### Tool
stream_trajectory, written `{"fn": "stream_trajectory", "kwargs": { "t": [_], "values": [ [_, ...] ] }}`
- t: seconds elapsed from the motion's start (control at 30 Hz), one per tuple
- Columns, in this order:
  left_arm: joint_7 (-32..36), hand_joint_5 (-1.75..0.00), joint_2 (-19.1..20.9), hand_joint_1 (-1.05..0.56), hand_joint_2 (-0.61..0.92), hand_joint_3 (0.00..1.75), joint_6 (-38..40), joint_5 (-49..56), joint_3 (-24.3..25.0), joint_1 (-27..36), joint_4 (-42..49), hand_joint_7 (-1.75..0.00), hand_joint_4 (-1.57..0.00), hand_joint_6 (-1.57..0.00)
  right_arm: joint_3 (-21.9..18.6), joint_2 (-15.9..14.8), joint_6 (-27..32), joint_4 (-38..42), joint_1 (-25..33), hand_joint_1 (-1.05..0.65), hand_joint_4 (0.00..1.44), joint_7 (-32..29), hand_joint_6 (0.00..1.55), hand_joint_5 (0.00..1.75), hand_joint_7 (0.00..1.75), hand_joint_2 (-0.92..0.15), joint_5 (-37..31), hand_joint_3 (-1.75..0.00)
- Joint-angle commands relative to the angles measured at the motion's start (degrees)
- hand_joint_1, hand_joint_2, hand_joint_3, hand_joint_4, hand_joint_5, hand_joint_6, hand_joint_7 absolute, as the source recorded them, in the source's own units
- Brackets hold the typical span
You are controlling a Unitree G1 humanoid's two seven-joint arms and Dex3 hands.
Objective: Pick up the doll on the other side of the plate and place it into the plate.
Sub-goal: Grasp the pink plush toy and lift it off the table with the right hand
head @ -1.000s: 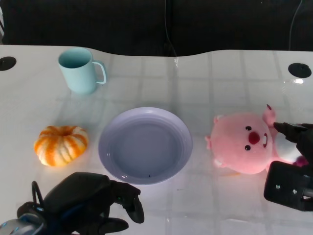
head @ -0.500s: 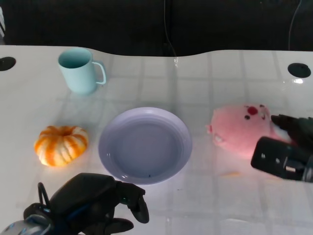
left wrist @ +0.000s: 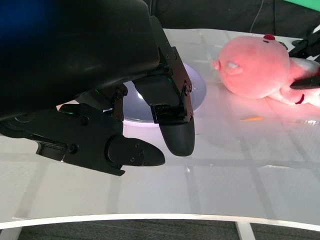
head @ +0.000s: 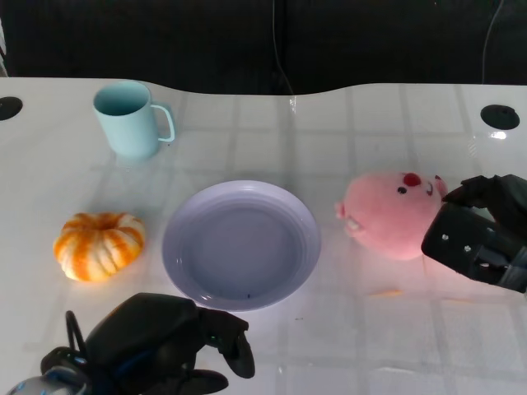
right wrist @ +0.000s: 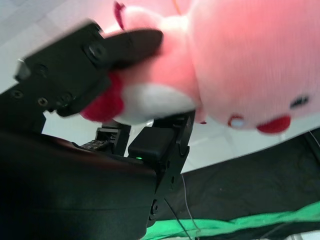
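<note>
A pink plush doll (head: 389, 216) with a red nose lies to the right of the lavender plate (head: 240, 244), its head turned toward the plate. My right hand (head: 479, 233) grips the doll's body from the right; the right wrist view shows black fingers (right wrist: 87, 70) wrapped around the pink and white plush (right wrist: 235, 60). In the left wrist view the doll (left wrist: 255, 68) appears beyond the plate (left wrist: 199, 91). My left hand (head: 160, 346) hovers near the table's front edge, below the plate, with fingers curled in and holding nothing.
A light blue mug (head: 128, 119) stands at the back left. An orange and white pumpkin toy (head: 99, 244) sits left of the plate. Two dark holes (head: 499, 116) mark the table's far corners. A black backdrop lies behind the table.
My right hand has closed on the doll and tipped it up and toward the plate; the doll's face now points toward the far side of the table. The left hand barely moved.
</note>
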Motion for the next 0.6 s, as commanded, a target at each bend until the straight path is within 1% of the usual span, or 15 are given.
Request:
{"fn": "stream_trajectory", "kwargs": {
  "t": [0.03,0.07,0.1,0.13,0.17,0.2,0.27,0.33,0.43,0.5,0.6],
  "values": [
    [0.2,-1.3,1.3,-0.23,0.92,0.21,-0.4,-0.8,1.1,0.7,-0.3,-0.68,-0.75,-0.87,0.4,0.2,0.3,0.2,1.3,-0.17,0.78,-0.5,0.78,1.74,1.49,-0.57,0.5,-0.91],
    [0.0,-1.31,1.4,-0.23,0.92,0.22,-0.2,-0.7,1.3,0.8,-0.5,-0.68,-0.75,-0.87,-0.1,0.6,0.6,-0.1,1.6,-0.17,0.78,-0.9,0.77,1.74,1.5,-0.58,1.1,-0.9],
    [-0.1,-1.3,1.6,-0.23,0.92,0.22,0.0,-0.5,1.4,0.8,-0.7,-0.68,-0.74,-0.87,-0.7,0.9,0.9,-0.7,2.0,-0.17,0.82,-1.5,0.72,1.75,1.64,-0.55,1.7,-0.96],
    [-0.2,-1.3,1.8,-0.23,0.92,0.22,0.0,-0.4,1.5,0.8,-0.8,-0.68,-0.73,-0.87,-1.3,1.2,1.5,-1.5,2.3,-0.18,0.83,-1.8,0.69,1.75,1.68,-0.54,2.3,-0.99],
    [-0.1,-1.3,1.9,-0.22,0.92,0.22,-0.1,-0.3,1.5,0.8,-0.8,-0.68,-0.73,-0.87,-1.7,1.4,1.8,-2.3,2.6,-0.18,0.83,-2.1,0.68,1.75,1.71,-0.54,2.7,-1.01],
    [0.0,-1.3,2.0,-0.22,0.92,0.22,-0.2,-0.2,1.5,0.7,-0.7,-0.68,-0.73,-0.87,-2.0,1.4,1.7,-3.1,3.0,-0.18,0.84,-2.5,0.67,1.75,1.73,-0.51,3.0,-1.06],
    [0.1,-1.3,2.1,-0.22,0.92,0.22,-0.4,-0.4,1.6,0.7,-0.4,-0.68,-0.73,-0.87,-2.9,1.3,0.1,-4.6,3.7,-0.18,0.86,-3.3,0.69,1.75,1.74,-0.44,4.0,-1.18],
    [-0.1,-1.3,2.0,-0.23,0.92,0.22,-0.2,-0.6,1.7,0.7,-0.2,-0.68,-0.73,-0.87,-4.7,1.8,-0.6,-6.5,4.4,-0.17,0.88,-3.2,0.72,1.75,1.75,-0.4,6.2,-1.27],
    [-0.6,-1.3,2.0,-0.22,0.92,0.24,0.5,-0.4,1.6,0.4,0.0,-0.68,-0.72,-0.86,-6.6,2.4,-2.2,-8.8,5.1,-0.14,0.91,-3.5,0.77,1.75,1.75,-0.37,8.9,-1.33],
    [-0.7,-1.31,2.1,-0.22,0.92,0.24,0.6,-0.4,1.6,0.1,0.4,-0.68,-0.71,-0.86,-7.1,2.6,-3.6,-9.9,5.3,-0.11,0.93,-4.2,0.79,1.75,1.75,-0.34,9.6,-1.38],
    [-0.3,-1.3,2.1,-0.22,0.92,0.24,0.2,-0.4,1.5,-0.1,1.1,-0.68,-0.71,-0.86,-7.4,3.0,-4.7,-10.5,5.0,-0.11,0.93,-3.8,0.79,1.75,1.75,-0.33,10.5,-1.43]
  ]
}}
